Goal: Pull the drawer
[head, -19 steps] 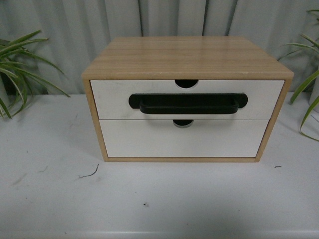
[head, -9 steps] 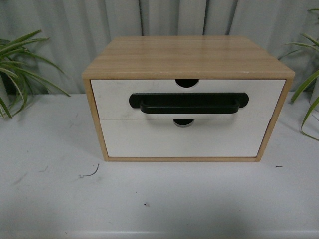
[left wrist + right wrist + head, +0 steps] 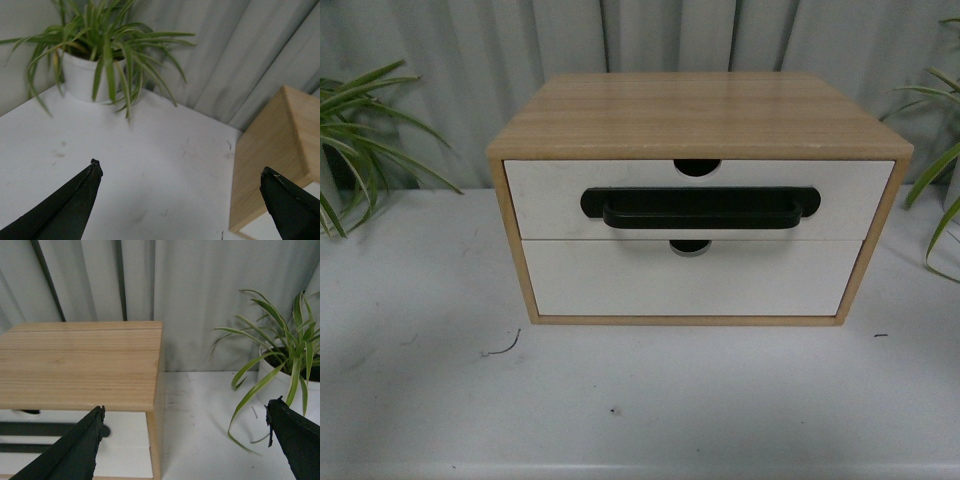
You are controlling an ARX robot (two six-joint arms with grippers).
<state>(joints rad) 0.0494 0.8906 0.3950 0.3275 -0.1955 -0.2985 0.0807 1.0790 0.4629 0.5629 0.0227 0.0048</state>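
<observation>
A light wooden cabinet (image 3: 700, 110) stands on the white table. Its upper drawer (image 3: 545, 195) has a white front, a long black bar handle (image 3: 700, 208) and a half-round notch in its top edge; it sits flush in the cabinet. Below it is a plain white drawer front (image 3: 690, 285) without a handle. Neither arm shows in the front view. My left gripper (image 3: 180, 172) hangs open over bare table beside the cabinet's side (image 3: 270, 160). Open too, my right gripper (image 3: 185, 410) is above the cabinet's right front corner (image 3: 152, 405), with the handle's end (image 3: 30, 429) in sight.
A potted spider plant (image 3: 360, 140) stands at the table's back left, seen in its white pot (image 3: 90, 75) from the left wrist. Another plant (image 3: 290, 370) stands at the back right. A grey curtain (image 3: 470, 60) hangs behind. The white table (image 3: 640, 400) stretches in front.
The cabinet has shifted very slightly rightward in the front view; the drawer stays flush.
</observation>
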